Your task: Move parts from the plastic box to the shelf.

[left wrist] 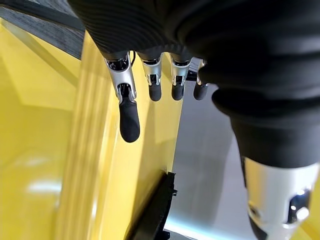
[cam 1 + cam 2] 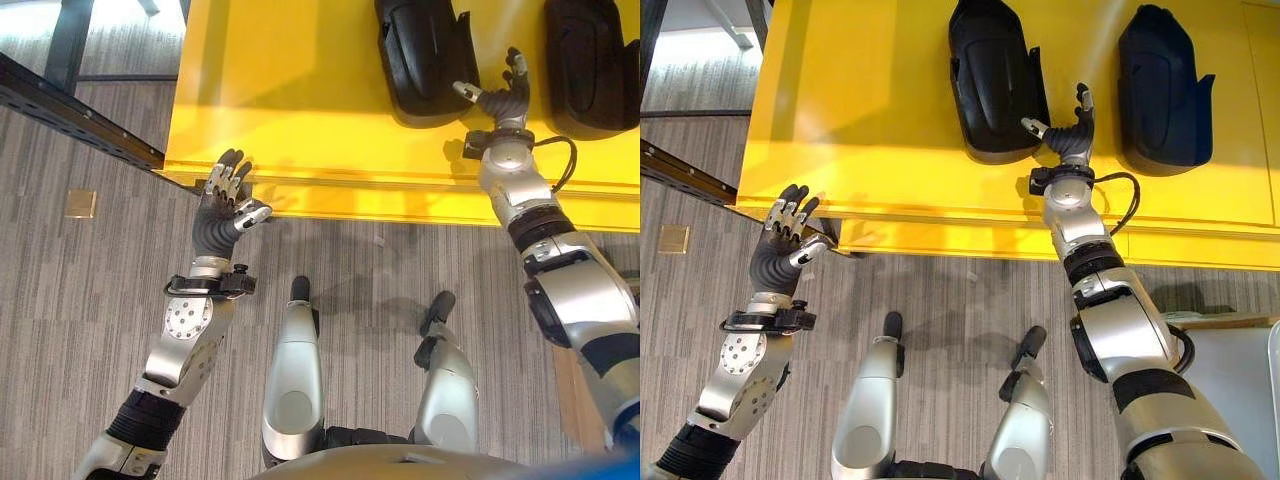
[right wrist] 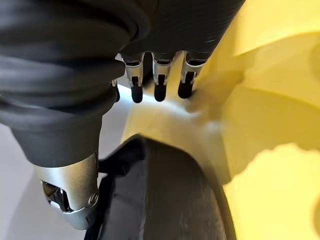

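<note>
Left eye view: two black parts (image 2: pixel 425 55) (image 2: pixel 592 60) lie on the yellow shelf (image 2: pixel 300 110); right hand (image 2: pixel 505 98) (fingers released) sits beside one. Right eye view: left hand (image 2: pixel 780 245) open at the front edge. Placement looks done; next, withdraw.

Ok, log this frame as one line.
left hand: open, empty | right hand: open beside black moulded plastic part | yellow shelf: two parts
</note>
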Tool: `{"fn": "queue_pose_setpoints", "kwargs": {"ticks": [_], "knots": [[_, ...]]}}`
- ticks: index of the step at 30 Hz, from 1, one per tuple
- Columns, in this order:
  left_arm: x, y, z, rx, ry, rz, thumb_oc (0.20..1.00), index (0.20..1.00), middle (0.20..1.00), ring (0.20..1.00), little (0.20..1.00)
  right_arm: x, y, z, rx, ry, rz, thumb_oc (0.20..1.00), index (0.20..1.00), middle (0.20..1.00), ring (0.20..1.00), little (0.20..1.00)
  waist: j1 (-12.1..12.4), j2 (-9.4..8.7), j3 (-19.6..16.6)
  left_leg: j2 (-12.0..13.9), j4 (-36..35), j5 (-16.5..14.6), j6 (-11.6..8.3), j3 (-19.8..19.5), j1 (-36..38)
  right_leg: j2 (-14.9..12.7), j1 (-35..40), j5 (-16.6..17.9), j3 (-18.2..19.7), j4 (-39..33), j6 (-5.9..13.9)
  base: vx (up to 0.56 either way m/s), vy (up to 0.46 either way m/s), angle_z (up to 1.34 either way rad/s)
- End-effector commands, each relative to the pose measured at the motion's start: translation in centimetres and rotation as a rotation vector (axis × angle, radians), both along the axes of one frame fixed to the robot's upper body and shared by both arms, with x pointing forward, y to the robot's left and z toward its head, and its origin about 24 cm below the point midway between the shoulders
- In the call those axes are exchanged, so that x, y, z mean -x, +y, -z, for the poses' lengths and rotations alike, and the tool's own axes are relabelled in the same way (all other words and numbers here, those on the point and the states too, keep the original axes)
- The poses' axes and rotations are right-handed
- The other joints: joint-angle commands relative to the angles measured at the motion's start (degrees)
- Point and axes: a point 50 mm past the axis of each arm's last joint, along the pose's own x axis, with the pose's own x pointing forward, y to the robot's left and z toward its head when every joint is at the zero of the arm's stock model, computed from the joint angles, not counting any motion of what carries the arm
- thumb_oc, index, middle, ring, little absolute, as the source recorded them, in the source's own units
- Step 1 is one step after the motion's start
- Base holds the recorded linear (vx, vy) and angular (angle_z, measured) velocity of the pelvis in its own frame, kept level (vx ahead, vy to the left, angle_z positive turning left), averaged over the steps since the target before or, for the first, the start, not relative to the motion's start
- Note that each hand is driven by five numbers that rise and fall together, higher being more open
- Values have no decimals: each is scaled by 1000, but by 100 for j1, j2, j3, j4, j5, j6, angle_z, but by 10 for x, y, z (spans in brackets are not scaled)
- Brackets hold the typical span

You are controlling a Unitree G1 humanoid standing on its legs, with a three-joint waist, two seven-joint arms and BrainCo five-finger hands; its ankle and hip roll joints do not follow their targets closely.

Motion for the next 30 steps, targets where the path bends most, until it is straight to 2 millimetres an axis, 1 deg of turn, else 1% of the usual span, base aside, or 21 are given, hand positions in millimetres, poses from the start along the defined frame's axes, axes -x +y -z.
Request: {"fn": "queue_pose_setpoints", "kwargs": {"ticks": [1, 3, 4, 6, 12, 17, 20, 24, 25, 30], "knots": [[11, -5, -18, -6, -108, 49, 1000, 1000, 1000, 1000, 1000, -1, 11, -39, -10, -126, -55, 1000, 1000, 1000, 1000, 1000, 148, 124, 16, -291, -789, 298, 329, 39, 334, 159, 182, -1017, -182, 1092, 63, 0, 0, 0], [10, -5, -18, -3, -107, 51, 1000, 1000, 1000, 1000, 1000, -2, 11, -33, -31, -99, -48, 1000, 1000, 1000, 1000, 1000, 160, 133, 15, -294, -785, 299, 331, 36, 325, 158, 183, -1012, -183, 1094, 64, 0, 0, 0], [10, -6, -17, -1, -106, 56, 1000, 1000, 1000, 1000, 1000, -4, 10, -26, -34, -71, -45, 1000, 1000, 1000, 1000, 1000, 171, 142, 17, -295, -783, 297, 336, 36, 324, 155, 193, -1011, -189, 1093, 64, 0, 0, 0], [10, -6, -18, -1, -106, 55, 1000, 1000, 1000, 1000, 1000, -4, 10, -24, -36, -61, -43, 1000, 1000, 1000, 1000, 1000, 174, 142, 17, -295, -771, 295, 337, 33, 316, 156, 190, -1014, -191, 1098, 63, 0, 0, 0], [9, -8, -17, -5, -104, 60, 1000, 1000, 1000, 1000, 1000, -7, 9, -5, -46, 24, -33, 1000, 1000, 1000, 1000, 1000, 212, 180, 7, -311, -778, 298, 344, 30, 309, 152, 183, -1018, -193, 1104, 66, 0, 0, 0], [8, -7, -17, -5, -106, 56, 1000, 1000, 1000, 1000, 1000, -7, 13, -3, -30, 26, -54, 1000, 1000, 1000, 1000, 1000, 228, 183, 1, -316, -786, 299, 350, 41, 308, 149, 172, -1016, -187, 1105, 66, 0, 0, 0], [9, -7, -17, -2, -109, 58, 1000, 1000, 1000, 1000, 1000, -6, 19, -4, 10, 15, -78, 1000, 1000, 1000, 1000, 1000, 223, 174, 1, -311, -766, 297, 350, 44, 296, 148, 167, -1018, -184, 1118, 62, 0, 0, 0], [9, -7, -17, -2, -110, 53, 1000, 1000, 1000, 1000, 1000, -4, 27, 3, 13, 14, -115, 1000, 1000, 1000, 1000, 1000, 211, 164, 11, -306, -764, 296, 352, 46, 292, 147, 163, -1008, -186, 1120, 60, 0, 0, 0], [9, -6, -17, 0, -108, 47, 1000, 1000, 1000, 1000, 1000, -2, 32, 9, 24, 15, -142, 1000, 1000, 1000, 1000, 1000, 193, 155, 19, -300, -760, 302, 351, 45, 286, 141, 157, -1000, -186, 1114, 62, 0, 0, 0], [8, -6, -15, 0, -100, 44, 1000, 1000, 1000, 1000, 1000, 0, 32, 15, 22, 22, -151, 1000, 1000, 1000, 1000, 1000, 194, 162, 20, -311, -772, 298, 354, 37, 289, 137, 156, -1003, -183, 1120, 68, 0, 0, 0]]}}
